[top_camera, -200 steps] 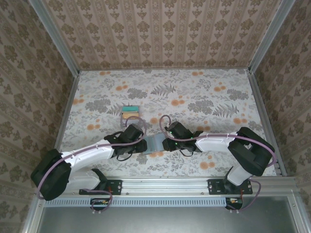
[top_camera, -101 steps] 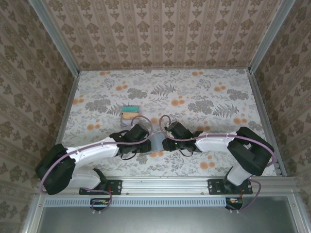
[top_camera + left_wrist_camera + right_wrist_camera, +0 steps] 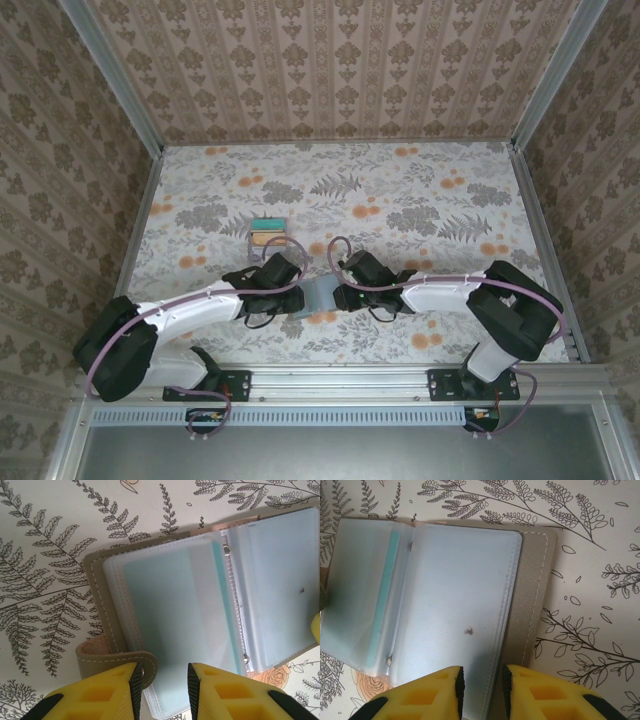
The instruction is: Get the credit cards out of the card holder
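The card holder (image 3: 319,293) lies open on the table between my two grippers. In the left wrist view its tan-grey cover (image 3: 98,597) frames clear sleeves, and a teal credit card (image 3: 172,625) sits inside one sleeve. The snap strap (image 3: 117,656) curls by my left finger. My left gripper (image 3: 164,692) is partly closed, its tips just above the sleeve's near edge. In the right wrist view the teal credit card (image 3: 383,600) shows only as an edge near the spine. My right gripper (image 3: 481,690) is partly closed, straddling the edge of the pale sleeve (image 3: 455,605).
A striped stack of coloured cards (image 3: 267,232) lies on the floral tablecloth (image 3: 420,200) behind the left gripper. Patterned walls and metal rails (image 3: 535,230) enclose the table. Open cloth stretches to the back and right.
My left gripper has stayed at the holder's left side. The right gripper has stayed at the holder's right side.
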You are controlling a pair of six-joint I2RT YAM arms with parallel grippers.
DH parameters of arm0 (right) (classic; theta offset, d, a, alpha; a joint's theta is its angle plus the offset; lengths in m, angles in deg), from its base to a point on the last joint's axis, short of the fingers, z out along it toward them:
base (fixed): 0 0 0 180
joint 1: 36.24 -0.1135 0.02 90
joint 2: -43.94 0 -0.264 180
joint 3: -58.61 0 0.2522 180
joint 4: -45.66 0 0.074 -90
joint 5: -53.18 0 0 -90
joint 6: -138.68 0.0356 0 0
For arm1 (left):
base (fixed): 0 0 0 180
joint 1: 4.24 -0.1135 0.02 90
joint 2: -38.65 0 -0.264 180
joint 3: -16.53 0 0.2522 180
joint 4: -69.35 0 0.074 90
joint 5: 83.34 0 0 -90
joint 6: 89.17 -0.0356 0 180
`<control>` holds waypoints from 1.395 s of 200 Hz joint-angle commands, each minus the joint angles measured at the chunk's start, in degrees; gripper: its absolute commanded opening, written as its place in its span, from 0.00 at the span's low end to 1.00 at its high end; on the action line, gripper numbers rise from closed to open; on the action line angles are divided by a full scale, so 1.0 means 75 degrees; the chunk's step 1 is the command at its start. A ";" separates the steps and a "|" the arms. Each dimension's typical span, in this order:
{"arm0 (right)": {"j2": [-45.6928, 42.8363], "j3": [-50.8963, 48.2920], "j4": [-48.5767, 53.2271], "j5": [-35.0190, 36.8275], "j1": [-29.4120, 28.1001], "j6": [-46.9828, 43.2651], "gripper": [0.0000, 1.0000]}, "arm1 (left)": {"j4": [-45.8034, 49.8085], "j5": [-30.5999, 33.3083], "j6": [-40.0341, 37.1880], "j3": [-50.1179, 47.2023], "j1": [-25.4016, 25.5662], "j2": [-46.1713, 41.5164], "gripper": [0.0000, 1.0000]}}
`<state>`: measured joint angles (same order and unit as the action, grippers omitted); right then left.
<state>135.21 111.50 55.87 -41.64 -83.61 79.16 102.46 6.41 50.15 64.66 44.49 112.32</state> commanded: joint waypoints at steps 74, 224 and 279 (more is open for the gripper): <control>0.0227 -0.0085 0.0043 0.0101 -0.0089 0.0141 0.30 | -0.0046 -0.0277 0.0133 -0.0221 -0.0009 -0.0217 0.33; 0.0217 -0.0123 0.0012 0.0115 -0.0126 0.0217 0.30 | -0.0095 -0.0154 0.0477 -0.0291 0.0405 -0.0205 0.34; 0.0308 -0.0120 -0.0040 0.0076 -0.0162 0.0265 0.31 | -0.0249 -0.0154 0.0455 -0.0235 0.0381 -0.0082 0.34</control>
<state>135.42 111.50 55.67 -41.07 -83.94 80.25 101.52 5.34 53.17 61.91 47.12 111.19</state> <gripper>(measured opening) 0.305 0.338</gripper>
